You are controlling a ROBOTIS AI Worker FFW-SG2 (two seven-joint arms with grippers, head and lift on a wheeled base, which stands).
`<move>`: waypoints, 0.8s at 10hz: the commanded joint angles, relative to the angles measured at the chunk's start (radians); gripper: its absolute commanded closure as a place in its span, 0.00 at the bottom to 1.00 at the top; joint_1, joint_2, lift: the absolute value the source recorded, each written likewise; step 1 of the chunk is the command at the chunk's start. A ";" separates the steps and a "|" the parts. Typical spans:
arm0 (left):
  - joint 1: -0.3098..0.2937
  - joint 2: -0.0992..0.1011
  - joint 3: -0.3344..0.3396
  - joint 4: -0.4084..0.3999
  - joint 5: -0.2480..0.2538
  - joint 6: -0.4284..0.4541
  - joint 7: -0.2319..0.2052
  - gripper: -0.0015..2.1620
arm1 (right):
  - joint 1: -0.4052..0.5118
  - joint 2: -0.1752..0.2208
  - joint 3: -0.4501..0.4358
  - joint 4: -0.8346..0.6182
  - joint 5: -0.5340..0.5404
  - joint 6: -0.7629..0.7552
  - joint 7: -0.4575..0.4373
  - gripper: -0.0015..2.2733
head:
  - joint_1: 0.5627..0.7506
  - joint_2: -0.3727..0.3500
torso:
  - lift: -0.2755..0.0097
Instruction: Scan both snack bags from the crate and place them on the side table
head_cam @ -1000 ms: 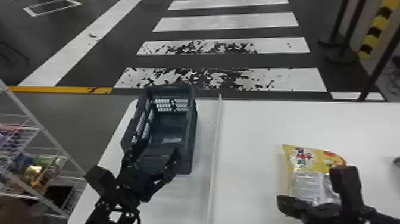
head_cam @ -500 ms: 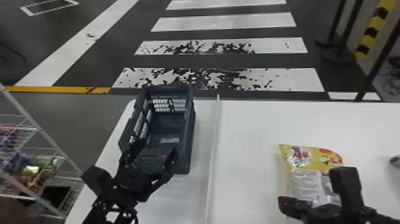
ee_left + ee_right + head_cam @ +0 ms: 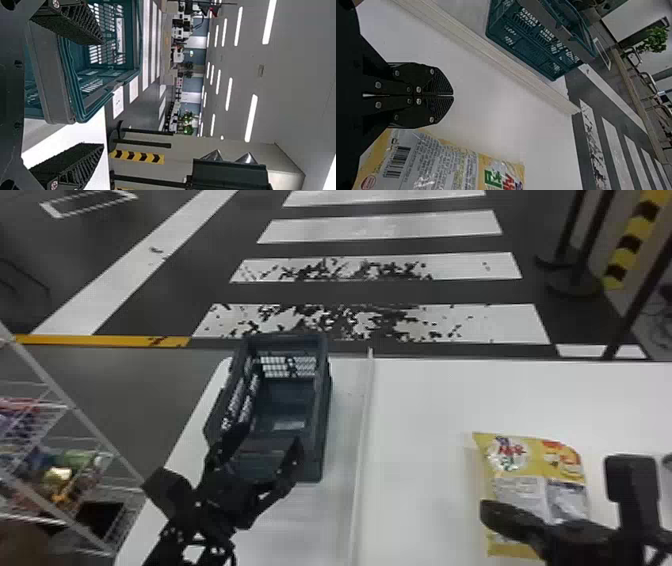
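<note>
In the head view my left gripper (image 3: pixel 270 435) is open above the near end of the dark crate (image 3: pixel 324 415). Crate walls (image 3: pixel 51 75) stand close to that gripper (image 3: pixel 102 94) in the left wrist view, nothing between its fingers. One yellow snack bag (image 3: pixel 537 457) lies flat on the white table (image 3: pixel 425 415), right of the divider strip. My right gripper (image 3: pixel 505 515) overlaps its near part in the head view. In the right wrist view the gripper (image 3: pixel 453 95) is shut with nothing held, beside the printed snack bag (image 3: pixel 443 162).
A raised pale strip (image 3: pixel 363 440) runs front to back between crate and bag. A wire rack (image 3: pixel 75 410) with assorted packages stands at the left. A small dark object (image 3: pixel 667 461) sits at the right edge. Beyond the table's far edge is striped floor.
</note>
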 commanded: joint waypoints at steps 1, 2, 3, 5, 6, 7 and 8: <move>0.000 0.000 0.000 0.001 0.000 0.000 0.001 0.04 | -0.006 0.001 -0.066 0.001 -0.019 -0.016 -0.003 0.99 | 0.70 0.73 | 0.63; -0.001 0.000 0.000 0.004 0.000 0.000 0.000 0.04 | -0.006 0.001 -0.095 0.014 -0.019 -0.028 -0.006 0.99 | 0.70 0.69 | 0.63; -0.004 -0.002 -0.003 0.004 0.000 0.000 0.001 0.04 | -0.004 0.001 -0.109 0.030 -0.020 -0.028 -0.006 0.99 | 0.70 0.65 | 0.63; -0.006 -0.005 -0.006 0.004 0.000 0.000 0.000 0.04 | 0.005 0.002 -0.096 0.044 -0.025 -0.028 -0.006 0.99 | 0.70 0.61 | 0.63; -0.003 -0.003 -0.003 0.004 0.000 0.000 0.000 0.04 | 0.006 0.002 -0.086 0.050 -0.023 -0.031 -0.006 0.99 | 0.70 0.61 | 0.63; 0.002 -0.003 0.000 0.004 0.000 0.000 0.000 0.04 | 0.009 0.002 -0.081 0.057 -0.017 -0.031 -0.006 0.99 | 0.70 0.62 | 0.63; 0.002 -0.003 0.000 0.004 0.000 0.000 0.000 0.04 | 0.009 0.002 -0.080 0.073 -0.012 -0.037 -0.006 0.99 | 0.70 0.63 | 0.63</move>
